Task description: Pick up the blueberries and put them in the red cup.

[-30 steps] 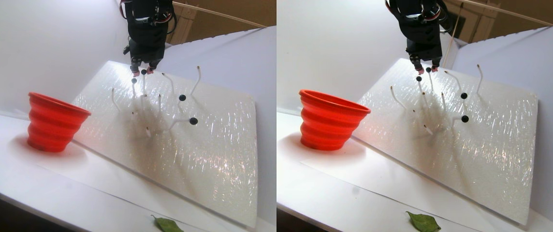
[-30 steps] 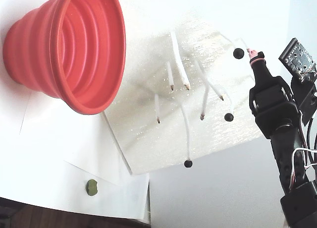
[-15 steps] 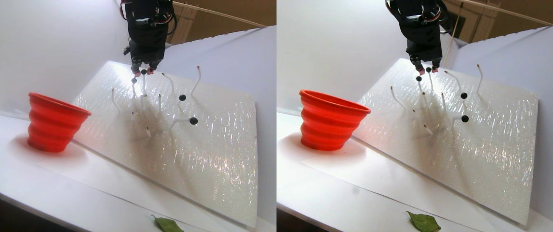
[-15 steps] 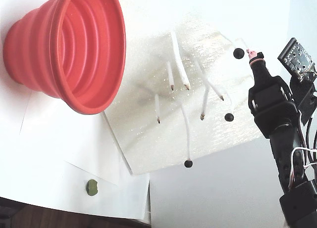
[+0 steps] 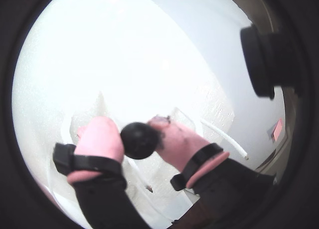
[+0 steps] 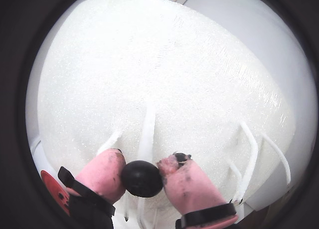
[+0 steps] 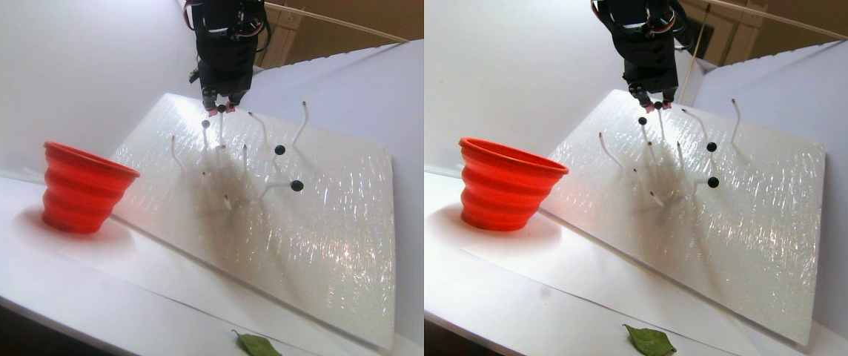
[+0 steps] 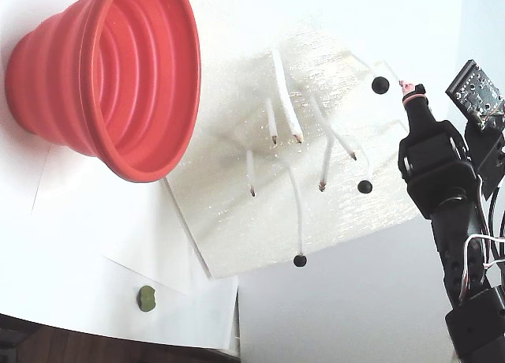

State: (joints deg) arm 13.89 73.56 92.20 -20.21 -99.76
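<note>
My gripper (image 6: pixel 142 170) has pink fingertips and is shut on one black blueberry (image 6: pixel 141 179); the same blueberry (image 5: pixel 139 141) fills the gap of the gripper (image 5: pixel 140 134) in both wrist views. A white stalk runs behind it. In the stereo pair view the gripper (image 7: pixel 219 106) hangs over the top of the tilted white board (image 7: pixel 320 222), with up to three more blueberries on stalks, one (image 7: pixel 205 124) just below it and two (image 7: pixel 279 150) (image 7: pixel 296 185) lower. The red cup (image 7: pixel 83 189) stands upright to the left of the board. In the fixed view the cup (image 8: pixel 102 79) is top left.
Several thin white stalks (image 8: pixel 285 95) stick out of the board, some bare. A green leaf (image 7: pixel 257 345) lies at the table's front edge, and a small green lump (image 8: pixel 146 298) sits on the white paper. A pink note (image 5: pixel 277 129) shows at the right. White walls close in behind.
The gripper has risen very slightly with the blueberry between its fingertips. The cup and the other blueberries have not moved.
</note>
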